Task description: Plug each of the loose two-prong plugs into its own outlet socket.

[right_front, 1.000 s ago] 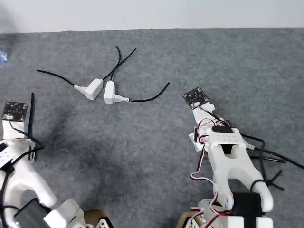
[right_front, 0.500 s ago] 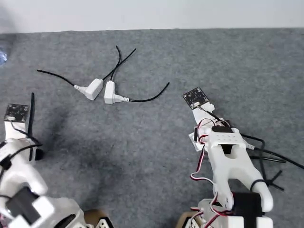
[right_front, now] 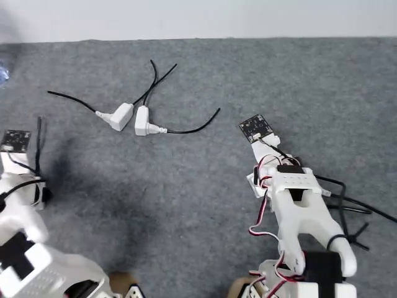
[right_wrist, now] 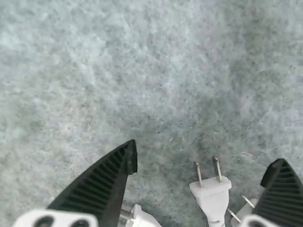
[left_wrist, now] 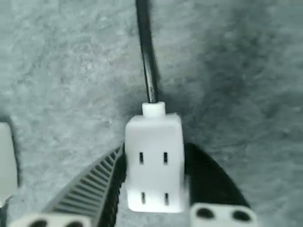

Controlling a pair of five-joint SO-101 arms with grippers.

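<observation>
Between the left gripper's (left_wrist: 154, 158) closing fingers, a white outlet socket (left_wrist: 154, 137) lies lengthwise, its black cord (left_wrist: 147, 56) running straight ahead. On the high view that cord is a thin line; the wrist view adds two slot pairs. Under the wide-open right gripper (right_wrist: 204, 156), a two-prong plug (right_wrist: 210, 189) on grey carpet (right_front: 186, 186) points its prongs away from the arm.

This is looking like a robotics lab bench: grey felt matting (right_front: 186, 186) is spreading across the frame, and bare servo wires (right_front: 256, 228) are trailing off a white arm (right_front: 305, 214) at lower right.
</observation>
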